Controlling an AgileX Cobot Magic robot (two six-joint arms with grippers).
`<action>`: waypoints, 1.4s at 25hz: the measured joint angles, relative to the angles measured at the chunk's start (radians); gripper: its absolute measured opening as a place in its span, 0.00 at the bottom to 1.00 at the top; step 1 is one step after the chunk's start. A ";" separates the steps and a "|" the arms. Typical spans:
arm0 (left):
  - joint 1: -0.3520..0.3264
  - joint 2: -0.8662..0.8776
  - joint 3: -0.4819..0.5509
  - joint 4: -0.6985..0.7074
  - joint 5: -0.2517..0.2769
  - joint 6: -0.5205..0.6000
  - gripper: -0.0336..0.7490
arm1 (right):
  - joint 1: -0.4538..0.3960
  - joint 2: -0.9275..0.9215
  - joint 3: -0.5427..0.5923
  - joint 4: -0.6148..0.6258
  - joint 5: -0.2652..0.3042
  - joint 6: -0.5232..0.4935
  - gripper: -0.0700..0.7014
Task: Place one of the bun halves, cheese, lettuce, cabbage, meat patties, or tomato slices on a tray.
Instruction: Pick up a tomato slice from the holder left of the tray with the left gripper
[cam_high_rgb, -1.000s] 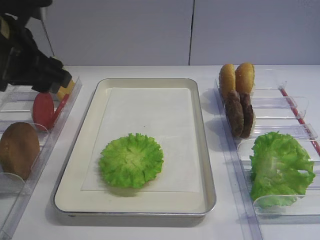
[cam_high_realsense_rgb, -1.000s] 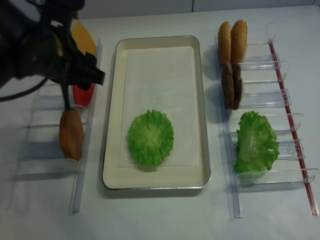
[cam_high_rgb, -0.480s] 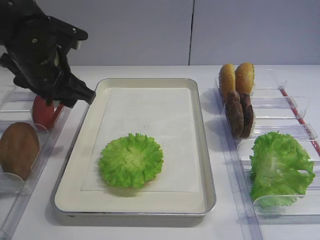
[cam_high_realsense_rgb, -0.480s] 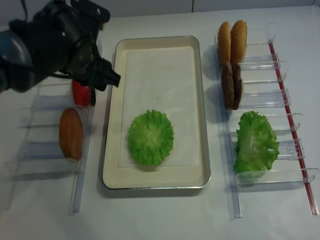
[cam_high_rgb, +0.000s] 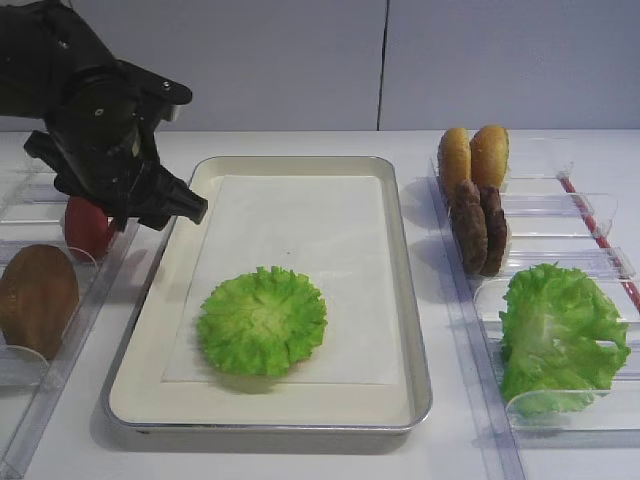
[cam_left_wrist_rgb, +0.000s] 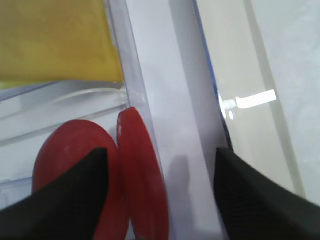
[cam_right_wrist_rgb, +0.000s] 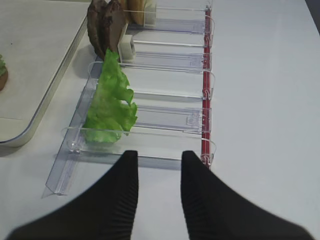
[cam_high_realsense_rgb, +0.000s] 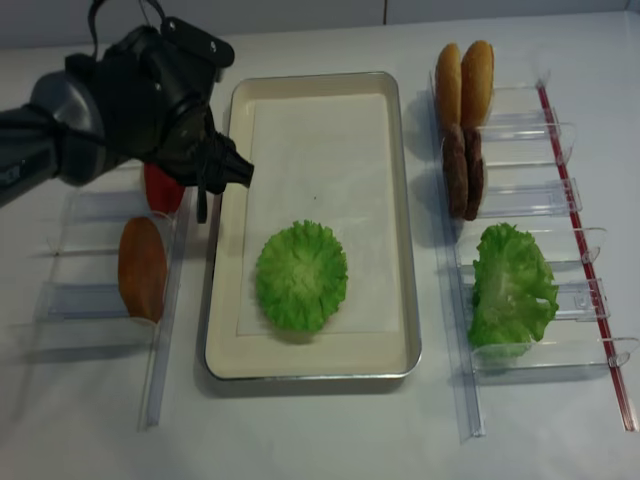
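Note:
Two red tomato slices (cam_left_wrist_rgb: 142, 175) stand on edge in the left clear rack, and one shows beside the arm from outside (cam_high_rgb: 85, 228). My left gripper (cam_left_wrist_rgb: 160, 152) hangs over them, open. One slice stands between its fingers; the left finger (cam_left_wrist_rgb: 75, 200) lies over the other slice. The yellow cheese (cam_left_wrist_rgb: 55, 40) lies just beyond. The cream tray (cam_high_rgb: 420, 330) in the middle holds a round lettuce piece (cam_high_rgb: 262, 320). My right gripper (cam_right_wrist_rgb: 159, 155) is open and holds nothing, near the right rack's front end.
The left arm (cam_high_rgb: 110, 140) covers the back of the left rack (cam_high_realsense_rgb: 100, 300), and a brown bun half (cam_high_rgb: 37, 300) stands at the rack's front end. The right rack (cam_high_rgb: 560, 215) holds two golden bun halves (cam_high_rgb: 472, 155), two dark meat patties (cam_high_rgb: 478, 228) and a green leaf (cam_high_rgb: 558, 335).
The left arm has swung right and forward over the tomato slices towards the tray's left edge, and it now hides the cheese in the outside views. Nothing else has moved.

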 joint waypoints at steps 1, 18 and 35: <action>0.000 0.000 0.000 0.000 0.000 0.000 0.60 | 0.000 0.000 0.000 0.000 0.000 0.000 0.41; 0.000 0.000 -0.002 0.039 0.017 -0.047 0.10 | 0.000 0.000 0.000 0.000 0.000 0.000 0.41; -0.061 -0.369 -0.036 -0.107 0.130 0.018 0.10 | 0.000 0.000 0.000 0.002 0.000 0.000 0.41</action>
